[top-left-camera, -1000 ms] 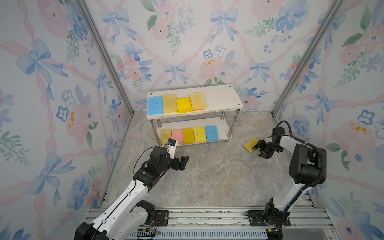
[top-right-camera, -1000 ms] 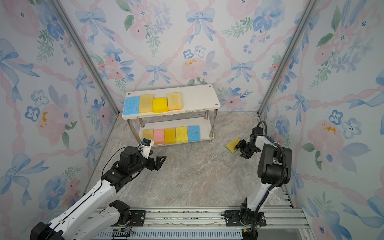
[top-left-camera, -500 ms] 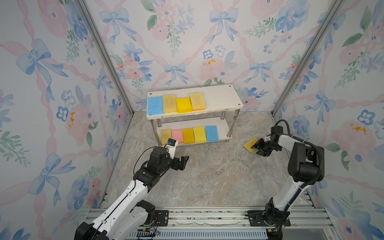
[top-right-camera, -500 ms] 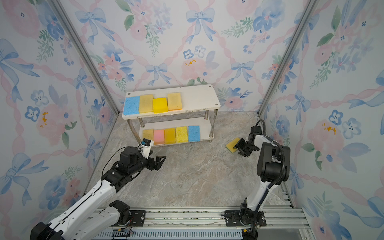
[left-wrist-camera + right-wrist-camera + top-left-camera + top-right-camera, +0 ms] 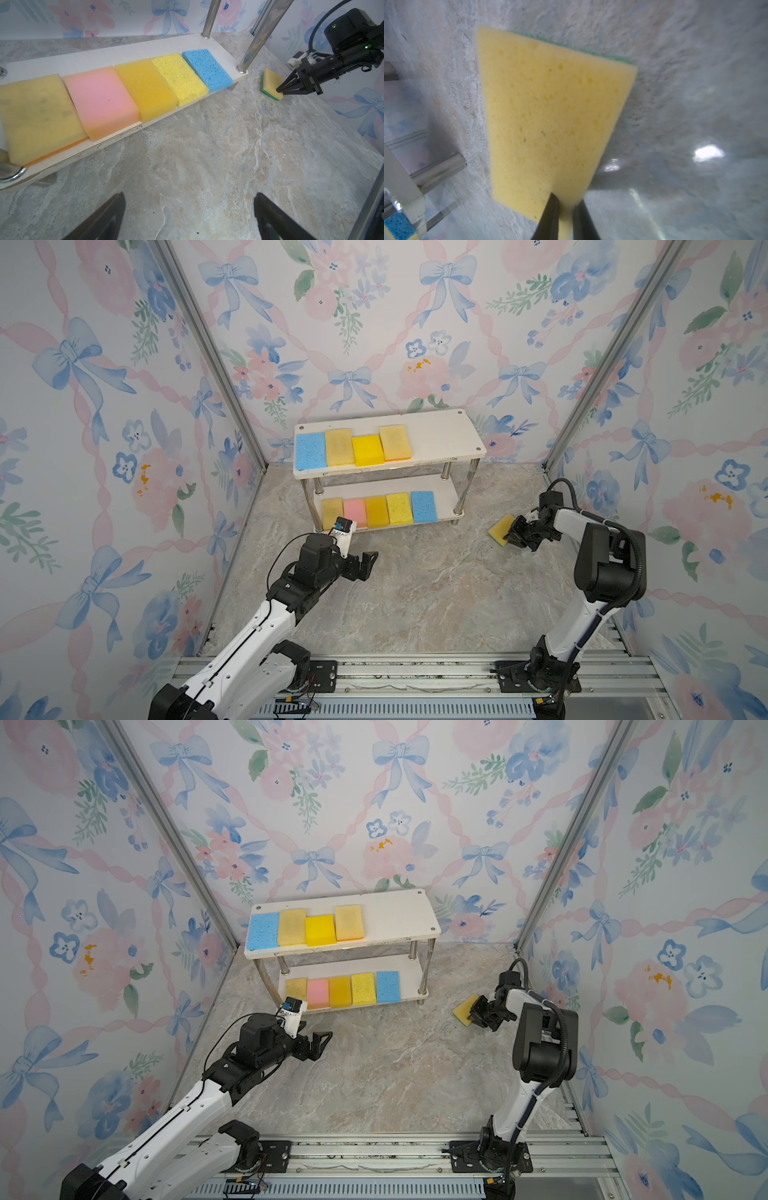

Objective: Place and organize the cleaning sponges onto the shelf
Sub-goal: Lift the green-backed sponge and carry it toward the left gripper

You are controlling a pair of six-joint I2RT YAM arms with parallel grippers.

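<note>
Floral-papered walls are seen around a marbled desk. On it a white two-tier shelf with chrome legs is stood. On its upper board four sponges are laid side by side, on its lower board five sponges, in blue, yellow and pink. Right of the shelf, a yellow green-backed sponge is pinched at one edge by the right fingers. Before the shelf, the left fingers are held spread.
</note>
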